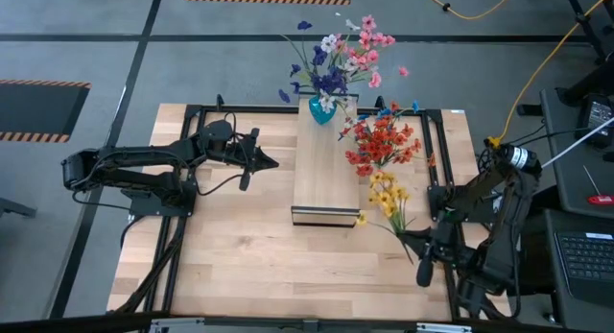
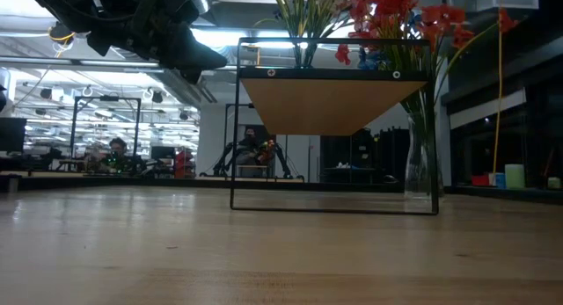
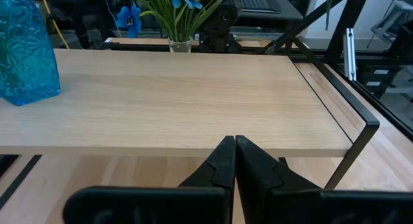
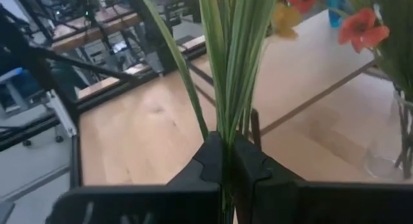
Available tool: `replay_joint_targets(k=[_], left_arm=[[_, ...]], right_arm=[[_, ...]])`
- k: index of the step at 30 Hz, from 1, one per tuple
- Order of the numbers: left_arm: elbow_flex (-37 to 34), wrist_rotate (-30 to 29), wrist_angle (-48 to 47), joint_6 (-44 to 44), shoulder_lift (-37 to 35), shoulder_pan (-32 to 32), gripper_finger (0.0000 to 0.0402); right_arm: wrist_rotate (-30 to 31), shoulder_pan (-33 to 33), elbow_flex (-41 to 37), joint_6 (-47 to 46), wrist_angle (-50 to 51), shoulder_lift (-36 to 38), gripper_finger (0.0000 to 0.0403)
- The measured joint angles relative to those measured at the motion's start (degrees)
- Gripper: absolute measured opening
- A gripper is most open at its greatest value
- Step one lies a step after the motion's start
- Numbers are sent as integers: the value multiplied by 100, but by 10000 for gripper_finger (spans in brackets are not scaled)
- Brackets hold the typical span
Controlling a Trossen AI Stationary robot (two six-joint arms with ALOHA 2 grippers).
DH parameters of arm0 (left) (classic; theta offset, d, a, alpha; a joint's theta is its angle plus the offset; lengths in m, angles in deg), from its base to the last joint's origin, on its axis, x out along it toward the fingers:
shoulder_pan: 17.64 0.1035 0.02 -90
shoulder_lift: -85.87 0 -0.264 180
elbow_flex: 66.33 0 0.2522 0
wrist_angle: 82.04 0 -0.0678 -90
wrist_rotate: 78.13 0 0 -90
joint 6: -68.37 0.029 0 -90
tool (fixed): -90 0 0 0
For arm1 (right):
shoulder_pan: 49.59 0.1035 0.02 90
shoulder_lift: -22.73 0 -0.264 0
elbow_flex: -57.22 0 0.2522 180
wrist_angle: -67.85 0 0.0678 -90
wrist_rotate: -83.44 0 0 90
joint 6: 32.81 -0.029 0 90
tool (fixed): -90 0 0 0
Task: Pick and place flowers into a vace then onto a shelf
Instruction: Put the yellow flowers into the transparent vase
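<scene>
In the low view the shelf (image 2: 327, 101) hides the lower part of the vase standing on it, the blooms of the flowers (image 2: 387, 15) run off the picture's upper edge, and the left pincer (image 2: 198, 54) shows only as a dark shape whose arm is cut off at the corner. In the right wrist view the green stems (image 4: 229, 62) clamped in the right pincer (image 4: 226, 162) leave the frame with only some yellow blooms of theirs showing, and the clear vase (image 4: 403, 137) is cut by the picture's side. In the left wrist view the blue vase (image 3: 26, 53) is cropped at the corner.
</scene>
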Motion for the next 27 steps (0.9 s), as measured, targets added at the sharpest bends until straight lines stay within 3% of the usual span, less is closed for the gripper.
replay_joint_targets(k=[7, 11, 16, 19, 23, 27], left_arm=[[0, 2, 1, 241, 0, 0, 6], [0, 2, 1, 242, 0, -2, 4], [0, 4, 1, 212, 0, -1, 2], [0, 4, 0, 131, 0, -1, 5], [0, 9, 0, 133, 0, 0, 5], [0, 11, 0, 133, 0, 0, 2]], right_arm=[[286, -166, -906, -625, -630, 0, 6], [302, -164, -1279, -249, -1391, 0, 6], [-140, -382, -847, 1347, -1666, 0, 6], [-597, -718, -355, 2833, -2002, 0, 6], [-564, -1063, 247, 5129, -2549, 0, 6], [-534, -1300, 828, 6754, -2596, 0, 6]])
